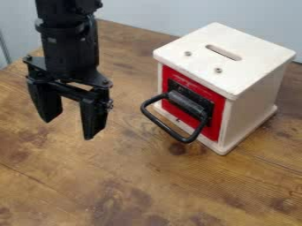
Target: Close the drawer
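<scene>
A cream-white boxy cabinet stands at the right of the wooden table. In its red front sits the drawer, pulled out a little so its dark inner part shows. A large black loop handle sticks out from it toward the front left. My gripper hangs to the left of the handle, apart from it, pointing down. Its two black fingers stand wide apart with nothing between them, so it is open.
The cabinet top has a slot and two small holes. The wooden table stretches in front of and behind the gripper. A pale wall edge shows at the far left.
</scene>
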